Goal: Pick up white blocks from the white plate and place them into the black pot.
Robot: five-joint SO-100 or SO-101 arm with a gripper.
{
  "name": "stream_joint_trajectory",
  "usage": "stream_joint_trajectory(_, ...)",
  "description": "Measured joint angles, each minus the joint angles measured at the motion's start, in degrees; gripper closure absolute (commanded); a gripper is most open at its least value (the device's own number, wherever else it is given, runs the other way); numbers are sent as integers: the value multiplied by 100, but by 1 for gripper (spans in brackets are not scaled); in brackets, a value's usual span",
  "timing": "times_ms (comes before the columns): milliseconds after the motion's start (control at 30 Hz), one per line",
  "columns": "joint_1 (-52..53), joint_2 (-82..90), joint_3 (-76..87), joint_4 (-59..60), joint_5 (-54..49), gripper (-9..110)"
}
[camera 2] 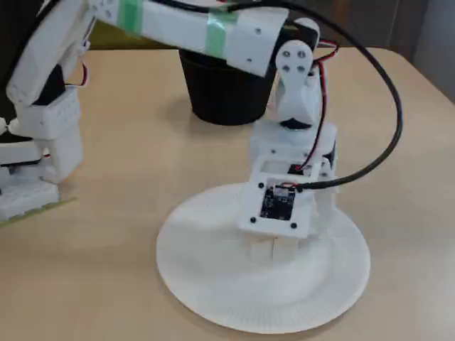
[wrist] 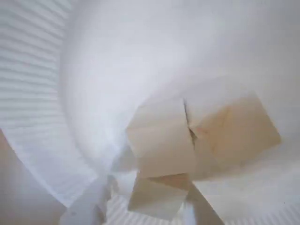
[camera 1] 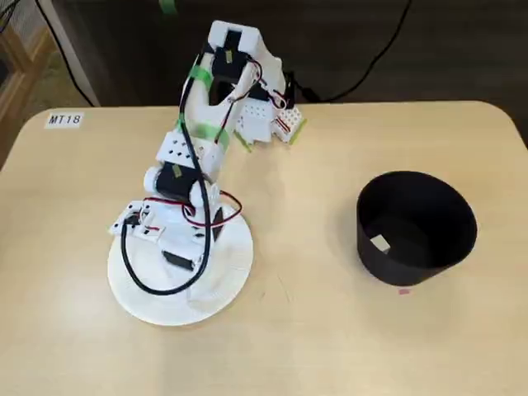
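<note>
A: What is held by the white plate (camera 1: 235, 272)?

B: Three cream cubes are seen on it in the wrist view, bunched together; one cube (wrist: 161, 136) is pressed against a second cube (wrist: 234, 131) to its right, and a third cube (wrist: 154, 197) lies just below them near the ribbed rim; in a fixed view the white blocks (camera 2: 274, 249) are partly hidden under the wrist camera housing.

A: And the black pot (camera 1: 417, 227)?

B: A single pale block (camera 1: 379, 243) is seen on its floor, against the left inner wall in that fixed view; the rest of the interior is dark; the pot is stood well apart from the plate on the beige table (camera 1: 313, 338).

A: How is the gripper (camera 2: 284, 245) placed?

B: It is lowered onto the plate, directly over the cluster; two pale fingertips (wrist: 86, 204) are glimpsed at the bottom edge of the wrist view, one on each side of the lowest cube; whether that cube is pinched or merely straddled cannot be told, since the picture is blurred.

A: Anything else on the table?

B: A label reading MT18 (camera 1: 64, 120) is stuck near its far left corner.
</note>
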Motion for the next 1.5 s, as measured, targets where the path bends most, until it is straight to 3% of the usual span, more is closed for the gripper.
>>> stream_joint_trajectory(67, 0, -88, -167, 88, 44, 104)
stream_joint_trajectory(533, 88, 18, -264, 606, 88, 104)
stream_joint_trajectory(1000, -105, 2347, -255, 800, 281, 104)
stream_joint_trajectory(1200, -1424, 3604, -255, 861, 562, 104)
stream_joint_trajectory(1500, -4834, 4104, 53, 747, 800, 104)
